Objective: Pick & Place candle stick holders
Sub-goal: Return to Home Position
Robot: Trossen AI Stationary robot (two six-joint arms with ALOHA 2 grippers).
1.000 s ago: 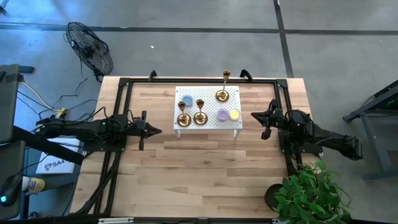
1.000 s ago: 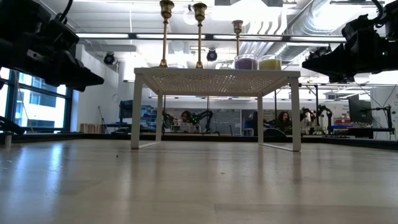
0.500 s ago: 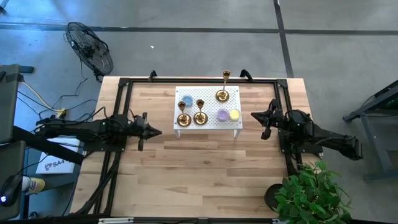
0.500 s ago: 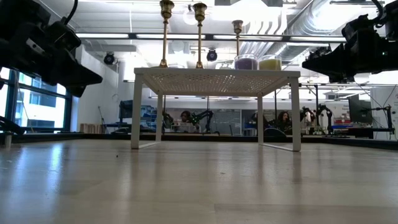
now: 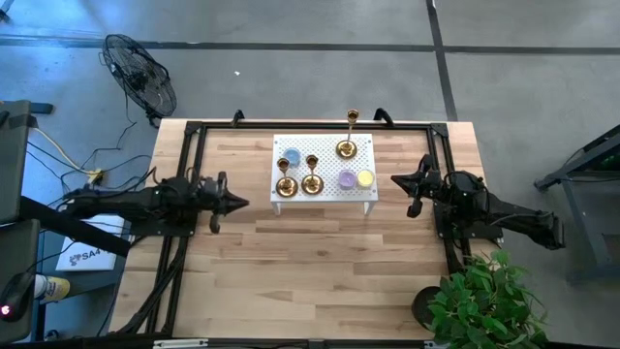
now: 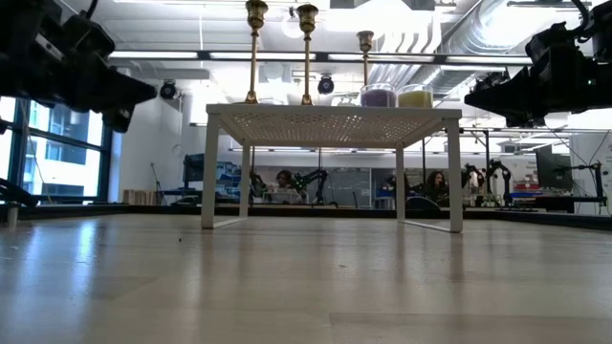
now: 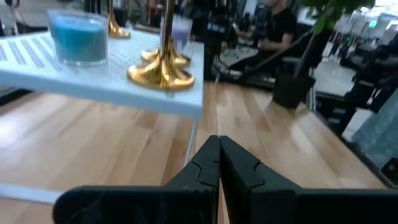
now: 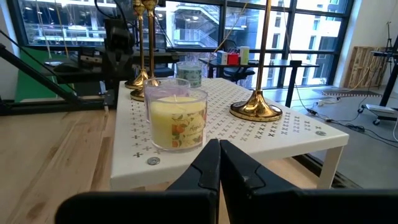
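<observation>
Pulling back, my left gripper (image 5: 242,203), pinched together, sits farther from the white perforated shelf (image 5: 302,143) bearing upright shiny gold candle stick holders (image 5: 311,182); right gripper (image 5: 395,179), likewise together, waits opposite.

Wooden table (image 5: 320,262): carries white perforated shelf (image 5: 325,145) on 4 legs, near far edge. On shelf: 3 gold candle stick holders (image 5: 311,183), 2 side by side at left, 1 farther back; blue candle (image 5: 290,155) behind pair; purple candle (image 5: 346,178) just beside yellow candle (image 5: 365,178).
</observation>
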